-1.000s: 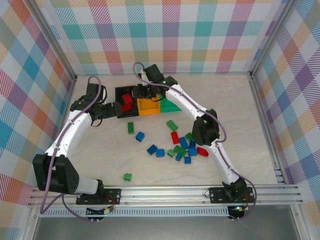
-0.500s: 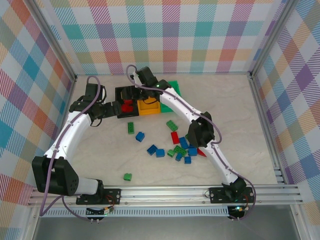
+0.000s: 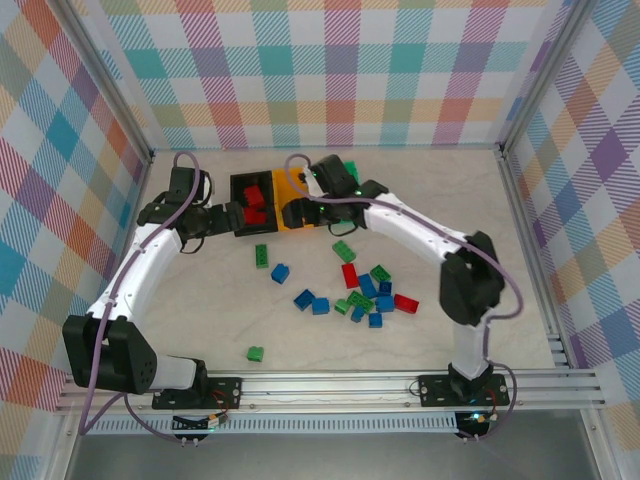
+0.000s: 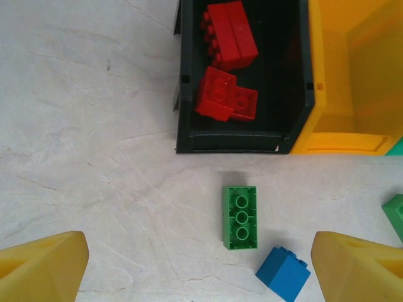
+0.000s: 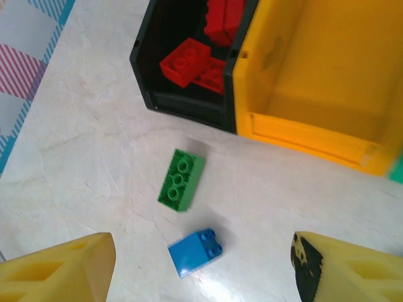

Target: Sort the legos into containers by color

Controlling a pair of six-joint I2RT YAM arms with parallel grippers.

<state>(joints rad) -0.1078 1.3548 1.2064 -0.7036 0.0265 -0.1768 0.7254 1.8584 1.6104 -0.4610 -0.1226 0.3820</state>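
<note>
Red legos (image 4: 223,63) lie in the black bin (image 4: 227,143), which touches the orange bin (image 4: 343,143), bare inside, toward the worktop's (image 4: 94,157) far edge. The green bin (image 3: 350,168) peeks out behind the right arm. More bricks (image 3: 365,295) lie loose mid-worktop. The left end effector (image 4: 201,270) and right end effector (image 3: 298,212) are spread and empty above a green brick (image 4: 240,217) and a blue brick (image 4: 283,272). The right arm is swinging back to the right between picks. The next move calls for squaring up over one brick and pinching its narrow sides.

Black bin (image 4: 227,142); red bricks (image 4: 230,34); orange bin (image 4: 340,142); green brick (image 4: 240,217); blue brick (image 4: 283,272); cream marbled table (image 4: 94,157); pastel plaid walls (image 3: 340,70).
</note>
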